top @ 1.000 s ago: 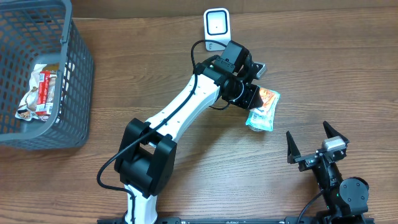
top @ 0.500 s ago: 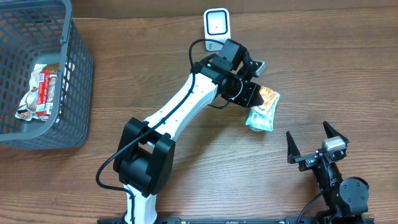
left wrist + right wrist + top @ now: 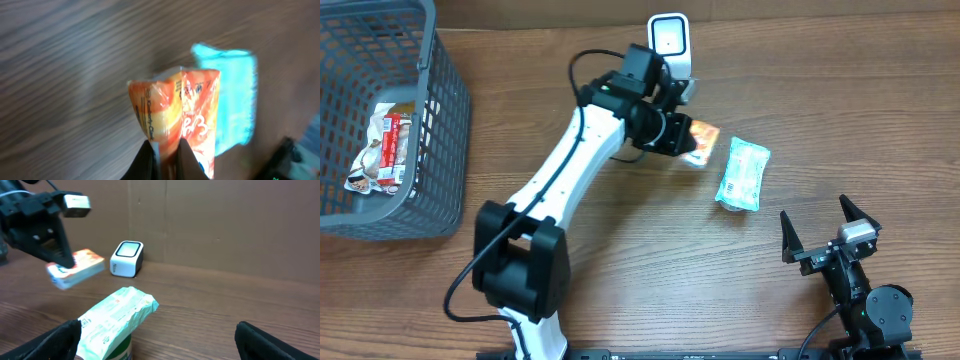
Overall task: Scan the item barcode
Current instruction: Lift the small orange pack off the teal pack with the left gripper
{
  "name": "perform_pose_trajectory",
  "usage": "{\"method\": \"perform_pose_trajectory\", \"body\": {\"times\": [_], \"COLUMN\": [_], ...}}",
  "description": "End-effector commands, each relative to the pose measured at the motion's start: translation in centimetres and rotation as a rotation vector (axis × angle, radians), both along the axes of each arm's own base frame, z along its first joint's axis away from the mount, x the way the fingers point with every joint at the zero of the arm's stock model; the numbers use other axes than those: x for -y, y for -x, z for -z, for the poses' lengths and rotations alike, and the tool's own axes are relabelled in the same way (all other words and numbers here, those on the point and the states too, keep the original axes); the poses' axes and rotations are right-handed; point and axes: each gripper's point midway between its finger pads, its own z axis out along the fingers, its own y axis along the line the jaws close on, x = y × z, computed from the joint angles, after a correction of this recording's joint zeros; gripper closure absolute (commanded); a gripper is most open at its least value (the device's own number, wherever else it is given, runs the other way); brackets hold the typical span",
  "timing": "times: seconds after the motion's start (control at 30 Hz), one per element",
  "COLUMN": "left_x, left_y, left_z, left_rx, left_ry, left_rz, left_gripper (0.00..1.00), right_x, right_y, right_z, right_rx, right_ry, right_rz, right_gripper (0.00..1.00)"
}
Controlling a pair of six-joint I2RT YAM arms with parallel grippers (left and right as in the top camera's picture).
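Pinching orange packet (image 3: 705,134), L gripper (image 3: 687,141) near scanner (image 3: 670,40); teal packet (image 3: 743,173) beside; basket (image 3: 442,130) far left; R gripper (image 3: 818,228) spread.

table (image 3: 840,90): smooth wood grain
orange packet (image 3: 187,115): glossy plastic film
teal packet (image 3: 742,172): crinkled plastic film
basket (image 3: 448,120): grey matt plastic
scanner (image 3: 670,38): smooth white plastic

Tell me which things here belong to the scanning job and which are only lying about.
For the job: orange packet, held in the shut left hand; white scanner.
Lying about: teal packet on a can; grey basket with wrappers in it; open, empty right hand.
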Motion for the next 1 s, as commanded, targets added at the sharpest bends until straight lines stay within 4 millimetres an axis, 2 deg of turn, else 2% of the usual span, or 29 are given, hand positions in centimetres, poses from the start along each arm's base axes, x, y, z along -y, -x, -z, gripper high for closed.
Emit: {"method": "perform_pose_trajectory", "body": {"times": [0.0,0.17,0.3,0.47,0.63,0.8,0.97], "left_x": [-4.2,-9.0,-10.3,-10.2,-9.5,-9.6,-8.7], "left_y": [-0.9,-0.5,0.0,0.7,2.4,3.3,4.1], "left_z": [0.2,1.1,0.9,0.9,3.2,5.1,6.7], "left_rx": [0.089,0.086,0.134,0.226,0.279,0.377,0.385], "left_ry": [-0.248,-0.538,-0.69,-0.823,-0.885,-0.962,-0.938], "left_rz": [-0.079,-0.258,-0.335,-0.415,-0.452,-0.458,-0.434], "left_gripper": [0.96,0.96,0.96,0.96,0.96,0.96,0.96], "right_x": [0.0,0.0,0.0,0.0,0.0,0.0,0.0], "right_y": [0.0,0.0,0.0,0.0,0.0,0.0,0.0], "right_z": [0.3,0.3,0.3,0.3,0.3,0.3,0.3], "right_rx": [0.001,0.001,0.001,0.001,0.001,0.001,0.001], "right_ry": [0.001,0.001,0.001,0.001,0.001,0.001,0.001], "right_rz": [-0.002,-0.002,-0.002,-0.002,-0.002,-0.002,-0.002], "right_gripper": [0.0,0.0,0.0,0.0,0.0,0.0,0.0]}}
